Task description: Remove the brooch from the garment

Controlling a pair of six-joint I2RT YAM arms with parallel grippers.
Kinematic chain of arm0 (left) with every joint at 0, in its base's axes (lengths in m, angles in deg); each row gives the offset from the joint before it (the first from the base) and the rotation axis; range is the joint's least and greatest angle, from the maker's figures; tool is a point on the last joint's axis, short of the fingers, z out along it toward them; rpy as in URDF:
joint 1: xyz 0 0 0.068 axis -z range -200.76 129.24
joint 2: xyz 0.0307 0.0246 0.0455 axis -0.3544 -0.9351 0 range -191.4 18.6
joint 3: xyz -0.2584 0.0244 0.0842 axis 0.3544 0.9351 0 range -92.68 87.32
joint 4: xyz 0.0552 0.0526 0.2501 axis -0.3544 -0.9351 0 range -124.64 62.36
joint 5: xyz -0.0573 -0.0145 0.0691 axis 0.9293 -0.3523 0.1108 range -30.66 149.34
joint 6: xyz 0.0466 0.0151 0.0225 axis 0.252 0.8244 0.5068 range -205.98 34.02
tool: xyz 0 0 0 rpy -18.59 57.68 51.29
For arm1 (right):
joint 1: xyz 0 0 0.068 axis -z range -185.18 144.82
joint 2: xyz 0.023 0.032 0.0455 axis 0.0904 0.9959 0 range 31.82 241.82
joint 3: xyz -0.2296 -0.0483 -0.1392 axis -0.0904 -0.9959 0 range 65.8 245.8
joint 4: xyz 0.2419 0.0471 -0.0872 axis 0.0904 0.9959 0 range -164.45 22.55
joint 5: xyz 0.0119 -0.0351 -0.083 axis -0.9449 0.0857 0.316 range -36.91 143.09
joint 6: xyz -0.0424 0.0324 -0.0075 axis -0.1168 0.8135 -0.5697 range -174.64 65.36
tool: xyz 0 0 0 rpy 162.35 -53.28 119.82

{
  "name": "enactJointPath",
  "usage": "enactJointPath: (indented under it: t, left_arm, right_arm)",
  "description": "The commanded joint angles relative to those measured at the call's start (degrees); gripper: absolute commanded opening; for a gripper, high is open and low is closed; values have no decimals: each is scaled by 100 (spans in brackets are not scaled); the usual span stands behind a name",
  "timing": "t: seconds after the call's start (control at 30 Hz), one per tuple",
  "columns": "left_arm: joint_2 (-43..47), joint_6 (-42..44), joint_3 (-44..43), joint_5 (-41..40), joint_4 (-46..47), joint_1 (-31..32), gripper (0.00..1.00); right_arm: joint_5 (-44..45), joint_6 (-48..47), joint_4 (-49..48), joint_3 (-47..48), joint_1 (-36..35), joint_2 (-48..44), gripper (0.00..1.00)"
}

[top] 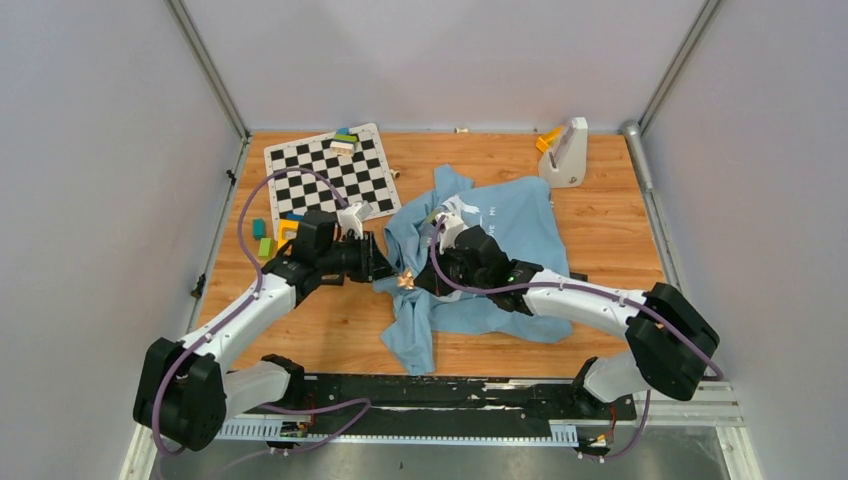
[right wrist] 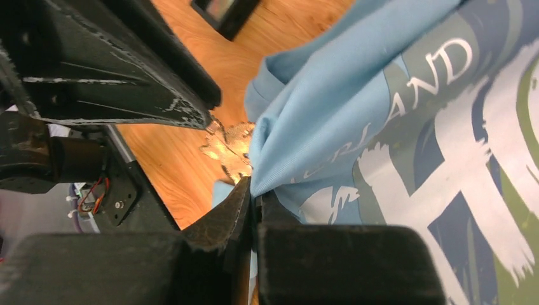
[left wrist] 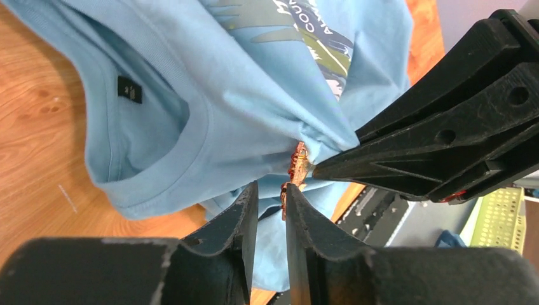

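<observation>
Your wooden table [top: 610, 230] sits between grey walls, with a checkerboard [top: 330, 170] at its far left. Mid-table, the right gripper [right wrist: 254, 194] is clamped on a fold of the blue T-shirt [top: 510, 225] just beside the brooch [left wrist: 297, 166]. The left gripper [left wrist: 271, 185] has its nearly closed tips at the brooch; you cannot tell whether they grip it.

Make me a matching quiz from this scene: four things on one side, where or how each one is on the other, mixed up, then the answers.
Things:
1 brooch
2 garment
3 right gripper
4 checkerboard

States:
A shut on a fold of cloth
B far-left part of the table
C light blue, crumpled mid-table
D small, orange-red, at the pinched fold

Pairs: 1-D, 2-C, 3-A, 4-B
</observation>
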Motion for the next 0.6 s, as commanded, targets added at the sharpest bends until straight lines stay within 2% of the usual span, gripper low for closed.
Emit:
enactJointPath:
  t: [0.0, 0.33, 0.47, 0.57]
  left_arm:
    - [141, 63, -512, 450, -239, 0, 31]
    - [-14, 157, -935, 733, -718, 4, 40]
    - [-247, 231, -1048, 751, -959, 0, 40]
    - [-400, 205, -1069, 1079, -947, 9, 38]
  right_arm:
    - [-650, -471, -638, -46, 0, -292, 1]
    - [-1322, -549, -561, 67, 99, -344, 2]
    - [-1469, -558, -552, 87, 109, -337, 2]
    - [-1465, -562, -494, 121, 117, -315, 2]
